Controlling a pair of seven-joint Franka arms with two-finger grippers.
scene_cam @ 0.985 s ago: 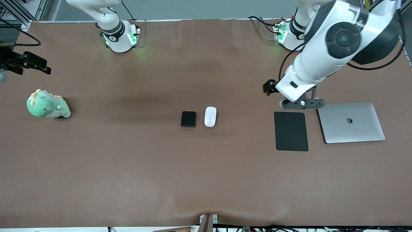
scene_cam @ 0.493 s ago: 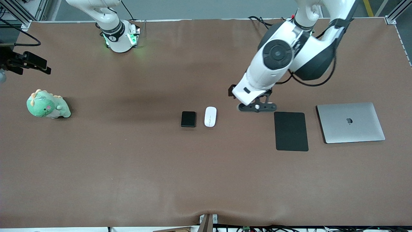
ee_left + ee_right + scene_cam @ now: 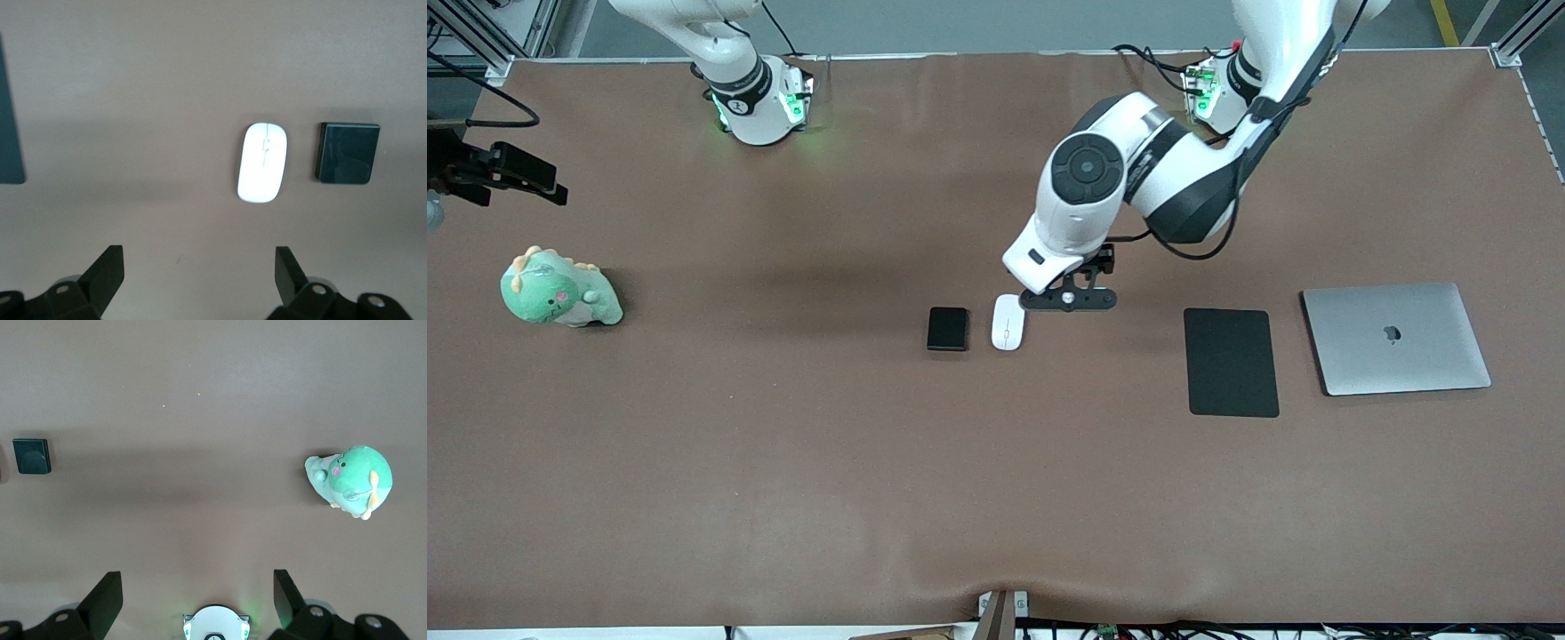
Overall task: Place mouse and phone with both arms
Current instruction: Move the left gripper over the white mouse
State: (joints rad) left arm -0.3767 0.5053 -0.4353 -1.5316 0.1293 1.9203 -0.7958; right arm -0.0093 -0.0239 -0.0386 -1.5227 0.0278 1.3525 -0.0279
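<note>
You see the mouse point(image 3: 1008, 322), a small white oval, lying flat on the brown table point(image 3: 783, 462) near its middle. The phone point(image 3: 947, 328), a small black slab, lies just beside it toward the right arm's end, a narrow strip of table between them. In the left wrist view the mouse point(image 3: 263, 162) and phone point(image 3: 347, 152) lie side by side.

The left claw point(image 3: 1069, 299) hangs over the table just beside the mouse, on the side toward the left arm's end, its fingers point(image 3: 107, 273) spread wide apart and holding nothing.

A black mouse pad point(image 3: 1231, 361) and a closed silver laptop point(image 3: 1396, 338) lie side by side toward the left arm's end.

The right claw point(image 3: 193, 597) waits over the right arm's end, fingers wide apart and empty. A green plush dinosaur point(image 3: 558, 291) sits there.
</note>
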